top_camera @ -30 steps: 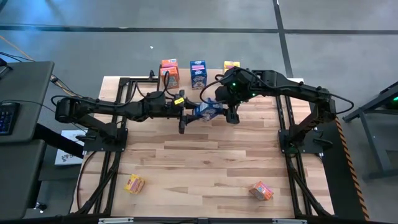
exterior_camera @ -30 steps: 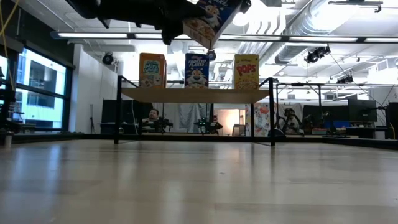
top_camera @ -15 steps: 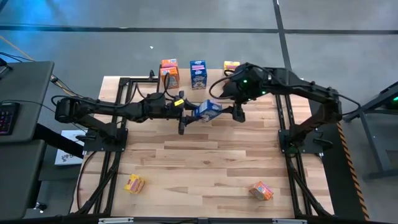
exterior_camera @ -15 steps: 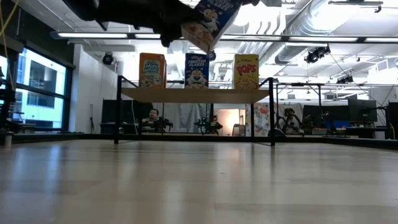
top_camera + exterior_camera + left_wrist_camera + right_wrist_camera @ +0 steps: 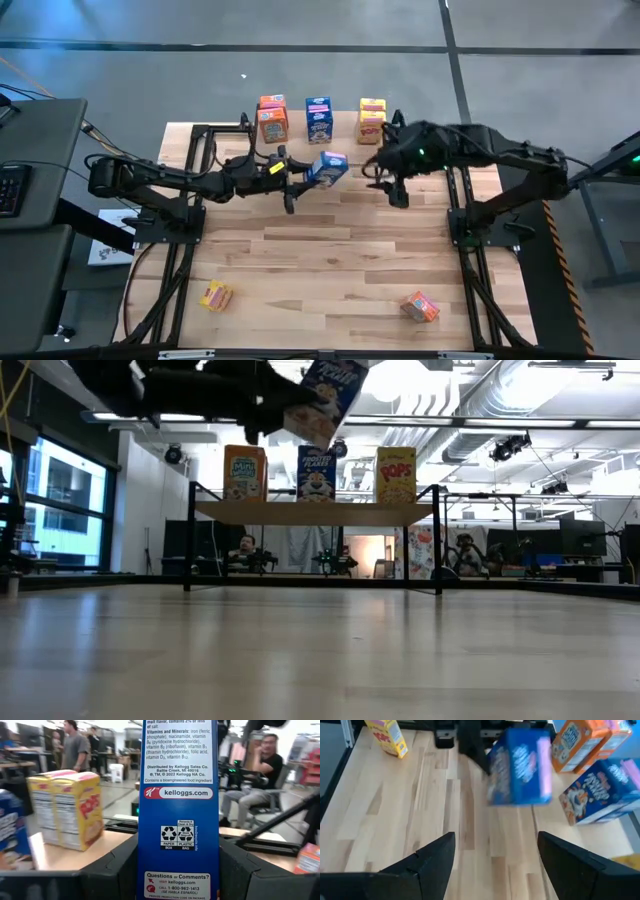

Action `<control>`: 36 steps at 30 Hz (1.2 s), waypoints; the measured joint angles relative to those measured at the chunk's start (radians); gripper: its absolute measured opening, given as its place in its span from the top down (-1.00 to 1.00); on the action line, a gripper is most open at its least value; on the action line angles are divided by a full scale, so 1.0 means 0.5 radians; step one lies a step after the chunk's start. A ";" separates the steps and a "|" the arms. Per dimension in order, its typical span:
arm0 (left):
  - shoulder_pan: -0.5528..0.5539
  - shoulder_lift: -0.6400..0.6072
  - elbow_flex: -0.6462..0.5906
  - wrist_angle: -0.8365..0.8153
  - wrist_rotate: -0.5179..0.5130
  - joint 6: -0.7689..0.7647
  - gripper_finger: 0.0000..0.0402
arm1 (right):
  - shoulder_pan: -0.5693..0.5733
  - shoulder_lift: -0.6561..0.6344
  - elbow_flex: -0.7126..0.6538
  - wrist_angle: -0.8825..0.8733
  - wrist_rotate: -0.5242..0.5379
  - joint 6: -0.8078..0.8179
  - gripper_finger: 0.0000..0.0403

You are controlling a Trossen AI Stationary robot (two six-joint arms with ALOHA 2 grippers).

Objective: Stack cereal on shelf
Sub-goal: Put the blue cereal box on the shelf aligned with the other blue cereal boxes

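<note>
On the pale plank table (image 5: 330,260), a yellow box (image 5: 215,295) and an orange box (image 5: 420,306) lie flat. The outstretched left gripper (image 5: 300,183) clamps a tilted blue cardboard cereal box (image 5: 328,168) aloft. The right gripper (image 5: 392,186) hangs apart, fingers spread, empty. Six boxes stand upright on the light-wood shelf (image 5: 315,511).

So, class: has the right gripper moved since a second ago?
Yes. In the high view the right gripper has pulled back from the blue box held by the left gripper, toward the table's right edge, past the yellow boxes on the shelf.
</note>
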 joint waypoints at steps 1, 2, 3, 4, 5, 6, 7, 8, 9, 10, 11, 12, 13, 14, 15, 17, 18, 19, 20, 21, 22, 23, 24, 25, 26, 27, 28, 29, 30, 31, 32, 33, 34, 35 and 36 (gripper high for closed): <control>0.000 0.000 -0.027 0.043 -0.032 -0.001 0.06 | 0.030 -0.048 -0.086 0.051 0.034 0.034 -0.37; 0.000 0.000 -0.053 0.085 -0.061 -0.001 0.06 | 0.058 -0.100 -0.176 0.106 0.068 0.066 -0.37; 0.000 0.000 -0.079 0.121 -0.087 -0.001 0.06 | 0.086 -0.152 -0.267 0.167 0.105 0.106 -0.37; 0.000 0.000 -0.101 0.159 -0.105 0.001 0.06 | 0.112 -0.208 -0.360 0.236 0.140 0.143 -0.37; 0.001 0.001 -0.126 0.210 -0.112 0.010 0.06 | 0.139 -0.262 -0.449 0.299 0.170 0.174 -0.37; 0.003 0.001 -0.144 0.251 -0.117 0.028 0.06 | 0.167 -0.320 -0.538 0.367 0.205 0.208 -0.37; 0.008 0.001 -0.158 0.281 -0.120 0.048 0.06 | 0.192 -0.372 -0.625 0.448 0.234 0.231 -0.37; 0.015 0.001 -0.174 0.312 -0.123 0.062 0.06 | 0.216 -0.421 -0.709 0.537 0.267 0.259 -0.37; 0.023 0.001 -0.177 0.316 -0.126 0.073 0.06 | 0.238 -0.471 -0.794 0.629 0.298 0.268 -0.37; 0.034 0.002 -0.178 0.316 -0.126 0.086 0.06 | 0.261 -0.515 -0.874 0.718 0.326 0.282 -0.37; 0.045 0.003 -0.179 0.319 -0.128 0.087 0.06 | 0.281 -0.556 -0.953 0.808 0.353 0.300 -0.37; 0.055 0.019 -0.179 0.341 -0.132 0.087 0.06 | 0.301 -0.595 -1.025 0.899 0.377 0.302 -0.37; 0.062 0.034 -0.178 0.345 -0.133 0.089 0.06 | 0.321 -0.630 -1.095 0.984 0.401 0.302 -0.37; 0.073 0.052 -0.179 0.336 -0.132 0.089 0.06 | 0.338 -0.662 -1.160 1.051 0.417 0.301 -0.37; 0.085 0.074 -0.179 0.345 -0.131 0.089 0.06 | 0.355 -0.692 -1.218 1.105 0.429 0.302 -0.37; 0.106 0.131 -0.179 0.399 -0.131 0.089 0.06 | 0.384 -0.749 -1.320 1.187 0.481 0.306 -0.37; 0.116 0.164 -0.179 0.432 -0.127 0.089 0.06 | 0.400 -0.779 -1.369 1.209 0.515 0.306 -0.37; 0.128 0.198 -0.179 0.469 -0.117 0.089 0.06 | 0.413 -0.810 -1.418 1.237 0.554 0.305 -0.37; 0.140 0.235 -0.179 0.517 -0.106 0.089 0.06 | 0.424 -0.842 -1.469 1.264 0.594 0.304 -0.37; 0.153 0.277 -0.179 0.574 -0.099 0.089 0.06 | 0.432 -0.877 -1.522 1.281 0.636 0.308 -0.37; 0.165 0.310 -0.179 0.602 -0.097 0.089 0.06 | 0.439 -0.915 -1.574 1.289 0.676 0.325 -0.37; 0.180 0.342 -0.179 0.629 -0.091 0.089 0.06 | 0.441 -0.949 -1.625 1.322 0.710 0.353 -0.37; 0.193 0.378 -0.179 0.670 -0.084 0.089 0.06 | 0.441 -0.991 -1.684 1.361 0.734 0.364 -0.37; 0.206 0.410 -0.179 0.711 -0.067 0.089 0.06 | 0.440 -1.031 -1.746 1.395 0.735 0.374 -0.37; 0.220 0.438 -0.179 0.758 -0.038 0.089 0.06 | 0.440 -1.069 -1.804 1.437 0.730 0.382 -0.37; 0.235 0.462 -0.179 0.800 -0.011 0.088 0.06 | 0.440 -1.105 -1.862 1.478 0.712 0.382 -0.37; 0.245 0.488 -0.179 0.866 0.012 0.089 0.06 | 0.440 -1.142 -1.918 1.517 0.685 0.374 -0.37; 0.255 0.515 -0.179 0.926 0.016 0.089 0.06 | 0.440 -1.177 -1.971 1.556 0.658 0.358 -0.37; 0.266 0.535 -0.179 0.964 0.021 0.089 0.06 | 0.440 -1.208 -2.022 1.600 0.630 0.349 -0.37; 0.276 0.559 -0.179 1.004 0.021 0.089 0.06 | 0.440 -1.235 -2.072 1.646 0.618 0.339 -0.37; 0.285 0.583 -0.179 1.038 0.021 0.088 0.06 | 0.440 -1.259 -2.120 1.688 0.611 0.330 -0.37; 0.294 0.600 -0.179 1.042 0.021 0.088 0.06 | 0.440 -1.280 -2.164 1.728 0.612 0.313 -0.37; 0.298 0.619 -0.179 1.043 0.020 0.084 0.06 | 0.441 -1.299 -2.209 1.768 0.609 0.303 -0.37; 0.304 0.637 -0.179 1.039 0.020 0.080 0.06 | 0.441 -1.318 -2.253 1.810 0.601 0.300 -0.37; 0.305 0.653 -0.179 1.037 0.020 0.073 0.06 | 0.441 -1.332 -2.299 1.855 0.588 0.296 -0.37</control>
